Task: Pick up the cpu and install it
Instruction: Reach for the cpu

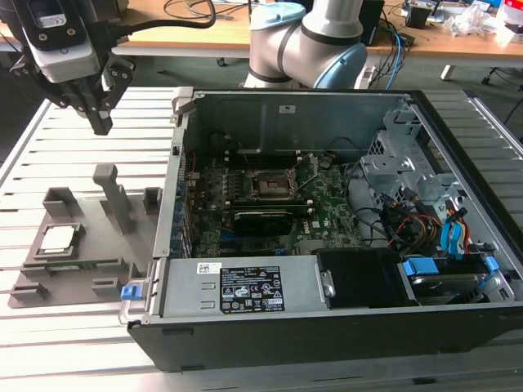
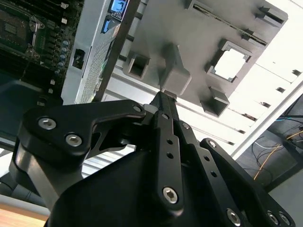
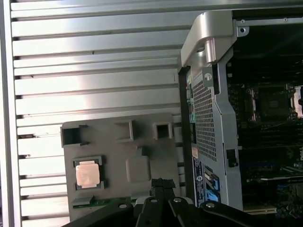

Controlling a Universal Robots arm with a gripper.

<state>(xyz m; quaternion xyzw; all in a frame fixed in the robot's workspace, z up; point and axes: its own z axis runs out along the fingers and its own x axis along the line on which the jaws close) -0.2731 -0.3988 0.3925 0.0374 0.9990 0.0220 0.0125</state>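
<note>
1. The arm (image 1: 304, 37) is reaching across from behind the case (image 1: 245, 290), with the gripper (image 1: 101, 122) pointing down and hanging high over the tray (image 1: 98, 237) at the exterior view's left.
2. The jaws are pressing together at the tips, gripping nothing.
3. The cpu (image 1: 59, 238) is lying flat in a square recess of the tray, well below the gripper and untouched.
4. The socket (image 1: 268, 186) is sitting inside the case, well apart from the cpu.

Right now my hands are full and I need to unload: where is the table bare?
In the exterior view the slatted table is bare on the near side of the grey tray and on its far side, beside the computer case. Crowded: the tray, holding the chip, and inside the case.
</note>
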